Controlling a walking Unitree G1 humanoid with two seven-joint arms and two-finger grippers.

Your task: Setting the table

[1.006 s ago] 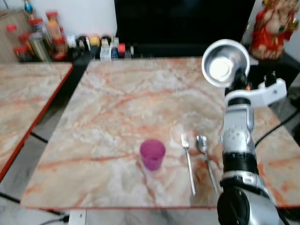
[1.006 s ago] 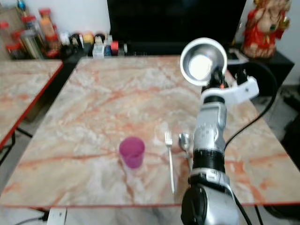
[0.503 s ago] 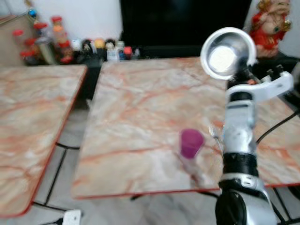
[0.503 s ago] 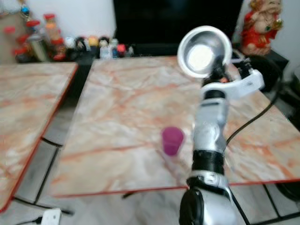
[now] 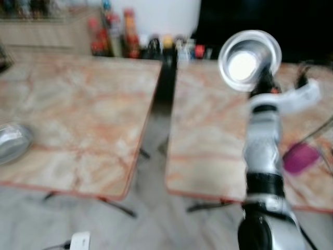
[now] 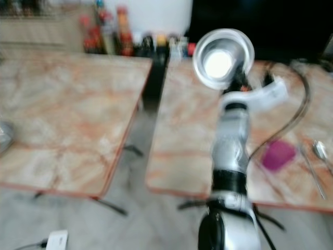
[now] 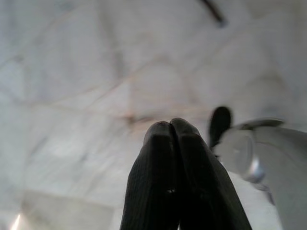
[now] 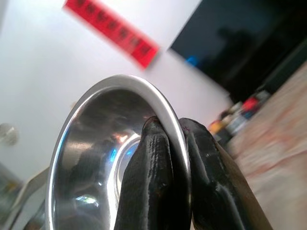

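My right gripper (image 8: pixel 173 128) is shut on the rim of a steel bowl (image 5: pixel 248 60), held up in front of me with its inside facing the camera. A purple cup (image 6: pixel 277 154) stands on the marble table (image 5: pixel 208 135) to the right, with a fork (image 6: pixel 310 172) and a spoon (image 6: pixel 320 151) beside it. Another shiny steel dish (image 5: pixel 13 141) lies at the left edge of the left marble table (image 5: pixel 78 109). My left gripper (image 7: pixel 171 127) hangs shut over the pale floor with nothing in it. The head views are blurred.
A dark gap (image 5: pixel 161 99) separates the two tables. Bottles and jars (image 5: pixel 117 36) line the back wall. A white part of my left arm shows above the floor.
The whole picture has swung left, so the camera turned: the left table now fills the left half, and the cup sits far right. The bowl stays raised in my right gripper.
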